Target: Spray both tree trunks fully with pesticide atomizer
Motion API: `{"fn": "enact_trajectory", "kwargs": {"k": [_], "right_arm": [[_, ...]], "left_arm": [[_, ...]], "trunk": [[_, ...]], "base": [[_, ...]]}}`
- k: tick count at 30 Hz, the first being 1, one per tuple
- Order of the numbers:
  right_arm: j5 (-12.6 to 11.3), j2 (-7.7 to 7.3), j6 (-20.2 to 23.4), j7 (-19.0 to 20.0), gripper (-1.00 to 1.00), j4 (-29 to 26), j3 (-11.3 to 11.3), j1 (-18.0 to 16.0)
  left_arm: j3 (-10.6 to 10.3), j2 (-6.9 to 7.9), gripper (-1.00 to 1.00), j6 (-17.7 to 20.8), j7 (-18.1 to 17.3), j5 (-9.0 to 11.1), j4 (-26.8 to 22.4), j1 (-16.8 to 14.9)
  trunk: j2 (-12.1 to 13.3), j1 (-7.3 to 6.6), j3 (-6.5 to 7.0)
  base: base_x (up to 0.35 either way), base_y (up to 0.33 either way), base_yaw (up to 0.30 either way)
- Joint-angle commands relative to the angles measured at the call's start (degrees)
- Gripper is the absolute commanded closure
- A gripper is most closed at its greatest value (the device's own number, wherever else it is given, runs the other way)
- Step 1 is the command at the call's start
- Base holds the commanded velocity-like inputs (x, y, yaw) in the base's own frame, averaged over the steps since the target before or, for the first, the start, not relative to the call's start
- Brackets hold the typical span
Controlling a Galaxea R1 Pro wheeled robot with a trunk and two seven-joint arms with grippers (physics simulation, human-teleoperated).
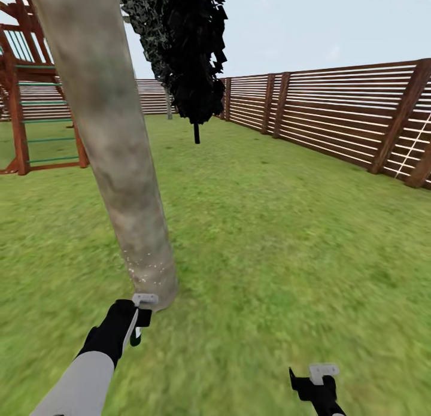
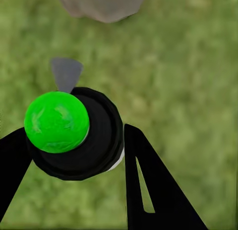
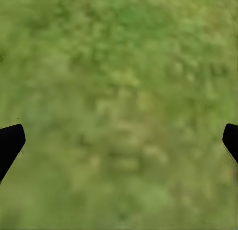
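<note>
Your left gripper (image 2: 74, 155) is clamped on the pesticide atomizer (image 2: 74, 135), nozzle toward the near tree trunk (image 1: 114, 140), just beside its base. White specks show low only; you likely need to sweep upward. Right gripper (image 1: 317, 383) hangs spread, empty, over grass (image 3: 119, 91).

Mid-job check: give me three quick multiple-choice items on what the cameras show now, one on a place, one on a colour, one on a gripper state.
1. The tree trunk stands:
A. just ahead of the left gripper
B. against the fence
C. beside the right gripper

2. The atomizer has a top coloured:
A. red
B. bright green
C. white

3. The right gripper is:
A. shut on the atomizer
B. open over grass
C. touching the trunk

Answers: 1 A, trunk base meets the left gripper in the head view. 2 B, green dome in the left wrist view. 3 B, fingers wide apart, nothing between.
</note>
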Motion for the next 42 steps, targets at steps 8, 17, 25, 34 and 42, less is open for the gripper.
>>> {"fn": "enact_trajectory", "kwargs": {"k": [8,17,25,34,42], "right_arm": [[-0.5,0.01,-0.1,-0.3,-1.0,0.0,0.5,0.0],[-0.4,0.01,-0.1,-0.5,-1.0,0.0,0.4,0.0],[-0.4,0.01,-0.1,-0.5,-1.0,0.0,0.5,0.0],[-0.4,0.01,-0.1,-0.5,-1.0,0.0,0.5,0.0],[-0.4,0.01,-0.1,-0.5,-1.0,0.0,0.5,0.0]], "left_arm": [[0.3,0.02,1.0,0.2,-0.2,-0.5,-0.1,-0.1],[0.3,-0.06,1.0,0.2,-0.2,-0.5,-0.2,-0.1],[0.3,0.02,1.0,0.2,-0.2,-0.5,-0.2,-0.1],[0.1,-0.17,1.0,0.2,-0.2,-0.4,-0.2,-0.1],[-0.3,0.34,1.0,9.1,-1.1,-0.4,-5.2,-6.7]], "trunk": [[0.0,0.01,-0.05],[0.0,0.01,-0.05],[0.0,0.01,-0.05],[0.0,0.01,-0.05],[0.0,0.01,-0.05]], "base": [[0.26,-0.169,0.272],[0.014,-0.272,0.025],[0.0,-0.278,0.147],[0.0,-0.252,0.277],[0.0,-0.008,0.277]]}}
